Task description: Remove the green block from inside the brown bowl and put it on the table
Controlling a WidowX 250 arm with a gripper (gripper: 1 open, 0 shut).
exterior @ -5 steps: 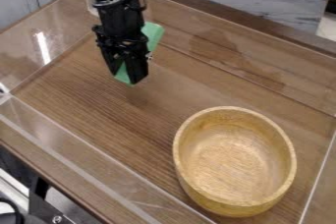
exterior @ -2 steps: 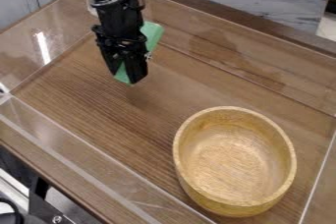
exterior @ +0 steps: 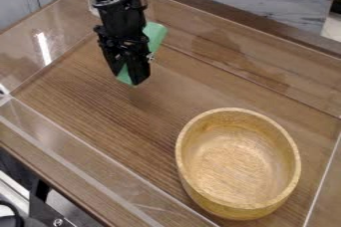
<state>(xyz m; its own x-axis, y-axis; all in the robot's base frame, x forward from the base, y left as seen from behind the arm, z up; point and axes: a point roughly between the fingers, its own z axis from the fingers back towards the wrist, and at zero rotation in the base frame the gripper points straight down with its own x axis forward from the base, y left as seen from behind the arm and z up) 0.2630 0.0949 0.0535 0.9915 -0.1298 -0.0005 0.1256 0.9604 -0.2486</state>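
We read this as the placing step: block out of the bowl, not yet let go. Bench (exterior: pixel 253 67), streaky brown wood, low clear walls around it; grey planks behind. Bowl (exterior: pixel 240 161) sits empty, near right. Gripper (exterior: pixel 132 70) points down at far left, jaws clamped on the green block (exterior: pixel 156 36), its lower end near the bench. Next: part the jaws, then lift clear.
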